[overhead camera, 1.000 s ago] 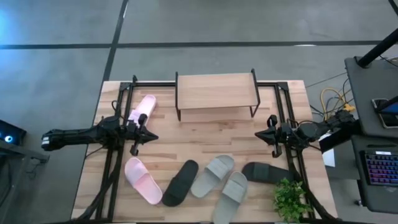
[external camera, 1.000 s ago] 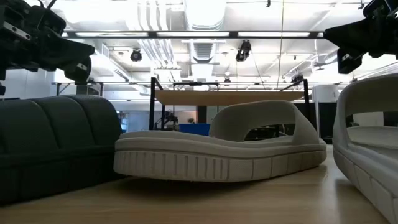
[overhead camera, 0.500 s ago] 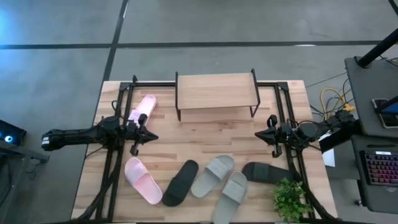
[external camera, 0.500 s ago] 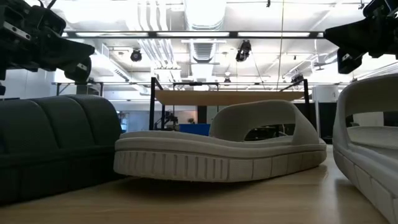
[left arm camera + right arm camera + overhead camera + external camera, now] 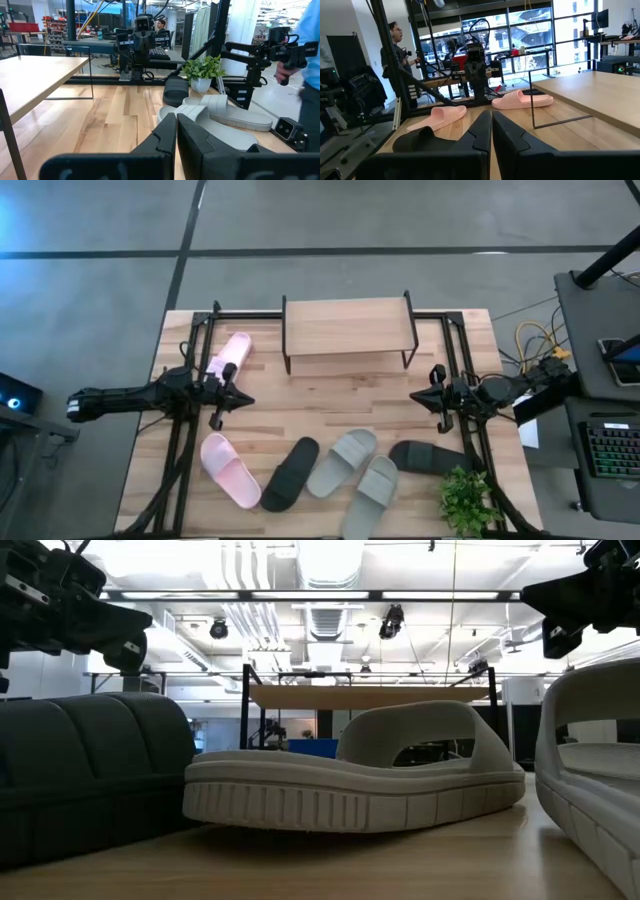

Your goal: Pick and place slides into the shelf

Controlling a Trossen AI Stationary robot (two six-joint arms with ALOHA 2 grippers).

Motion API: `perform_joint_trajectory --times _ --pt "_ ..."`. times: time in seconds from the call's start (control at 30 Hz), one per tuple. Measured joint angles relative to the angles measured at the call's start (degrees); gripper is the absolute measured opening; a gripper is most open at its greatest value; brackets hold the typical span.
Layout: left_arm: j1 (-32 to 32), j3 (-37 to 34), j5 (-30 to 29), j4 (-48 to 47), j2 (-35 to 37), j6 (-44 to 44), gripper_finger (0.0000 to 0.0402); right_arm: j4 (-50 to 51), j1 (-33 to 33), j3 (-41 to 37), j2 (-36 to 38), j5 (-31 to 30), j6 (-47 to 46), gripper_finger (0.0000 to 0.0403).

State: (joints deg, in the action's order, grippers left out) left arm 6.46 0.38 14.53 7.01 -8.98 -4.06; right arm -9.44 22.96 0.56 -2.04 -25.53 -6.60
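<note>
The shelf [image 5: 348, 328] stands on thin black legs at the table's far middle, its wooden top bare. One pale pink slide [image 5: 230, 357] lies sole down left of it. Along the near edge lie another pink slide [image 5: 230, 470], a black slide [image 5: 291, 473], two grey-green slides [image 5: 342, 462] [image 5: 371, 492] and a second black slide [image 5: 427, 457]. My left gripper [image 5: 243, 400] hovers shut at the table's left side, pointing level toward the right. My right gripper [image 5: 416, 396] hovers shut at the right side, pointing left. Both hold nothing.
A small potted plant [image 5: 468, 500] stands at the near right corner. Black frame rails [image 5: 186, 430] run along both table sides. Bare wood lies between the shelf and the row of slides. A person [image 5: 397, 45] stands beyond the table's left side, another [image 5: 307, 40] beyond the near side.
</note>
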Motion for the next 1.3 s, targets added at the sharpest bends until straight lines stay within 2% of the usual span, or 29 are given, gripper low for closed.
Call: perform_joint_trajectory --times 0.07,0.17,0.27,0.4,0.5,0.63,1.0,1.17,1.3 --pt "0.02 0.00 0.01 0.01 0.00 0.00 0.0000 -2.21 0.01 0.00 -0.04 -1.21 -1.77 0.0009" --pt "0.02 0.00 0.01 -0.01 -0.01 -0.01 0.0000 -6.65 0.00 0.00 0.13 -2.15 -14.09 0.0009" --pt "0.02 0.00 0.00 -0.01 -0.01 0.00 0.0000 -11.21 0.00 0.00 -0.31 -4.26 -22.39 0.0009" --pt "0.01 0.00 0.01 0.00 -0.01 0.00 0.0000 -16.72 0.00 0.00 -0.37 -4.54 -28.65 0.0009" --pt "0.02 0.00 0.01 -0.01 -0.01 0.01 0.0000 -20.30 0.00 0.00 -0.42 -5.08 -29.37 0.0009" --pt "0.00 0.00 0.00 -0.01 0.00 0.01 0.0000 -24.42 -0.01 0.00 -0.53 -8.81 -29.31 0.0009" --pt "0.00 0.00 -0.01 0.01 0.01 0.00 0.0000 -40.42 0.00 0.00 -3.54 -10.03 -17.20 0.0009" --pt "0.02 0.00 -0.01 0.01 0.01 0.01 0.0000 -42.73 0.00 0.26 -6.02 -0.30 -17.22 0.0009" --pt "0.02 0.00 0.01 -0.01 0.01 0.01 0.0000 -42.70 0.00 3.83 -10.39 6.97 -19.01 0.0009"
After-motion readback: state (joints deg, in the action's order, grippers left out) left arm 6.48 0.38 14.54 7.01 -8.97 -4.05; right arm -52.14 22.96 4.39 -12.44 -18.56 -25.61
